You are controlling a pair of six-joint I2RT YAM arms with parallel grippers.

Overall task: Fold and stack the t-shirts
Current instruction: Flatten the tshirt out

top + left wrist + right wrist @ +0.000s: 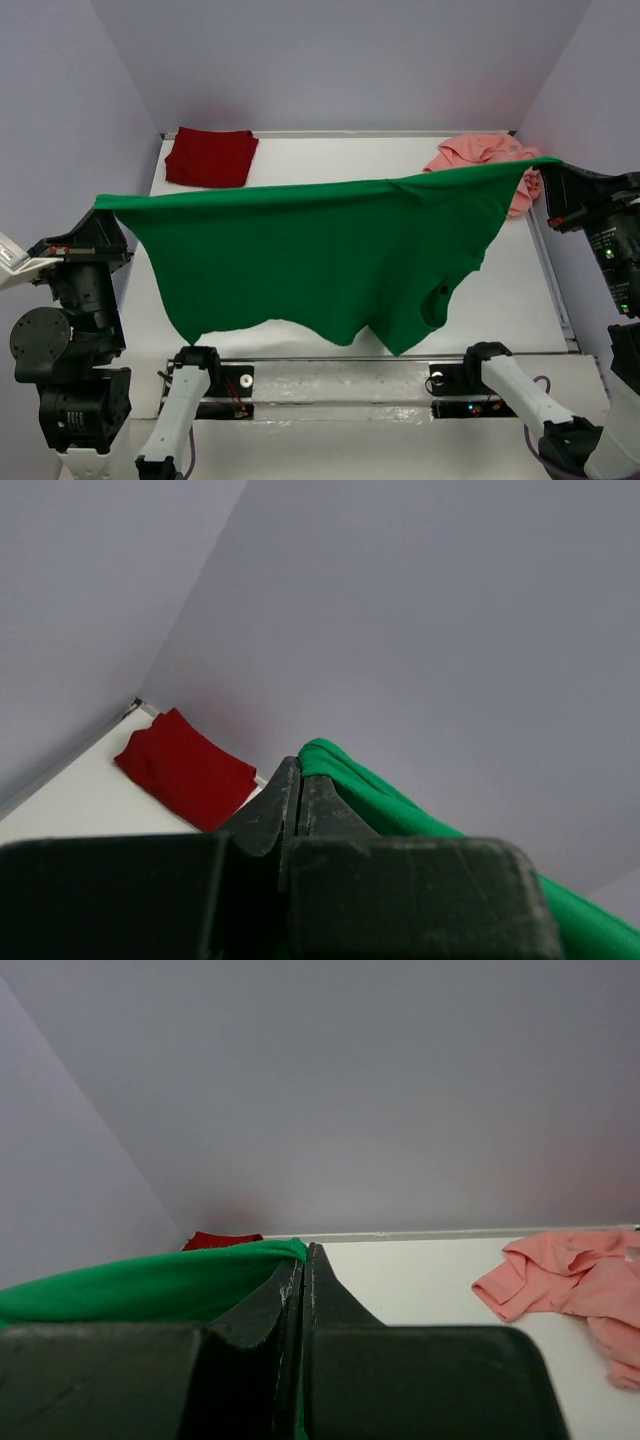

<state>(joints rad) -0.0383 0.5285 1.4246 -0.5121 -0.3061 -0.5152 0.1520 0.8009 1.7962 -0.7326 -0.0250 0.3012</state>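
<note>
The green t-shirt [320,250], clenched by the left gripper [297,772] and right gripper [305,1252], is stretched mid-frame for folding; laying it flat is called for next.

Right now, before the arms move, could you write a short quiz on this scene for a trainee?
1. True or false: the green t-shirt lies folded.
2. Where is the dark red t-shirt? A far left corner; B far right corner; C near edge.
3. Is the salmon pink t-shirt folded?
Key: 1 false, shut jaws hold it up at both ends; 2 A; 3 no, crumpled.
</note>
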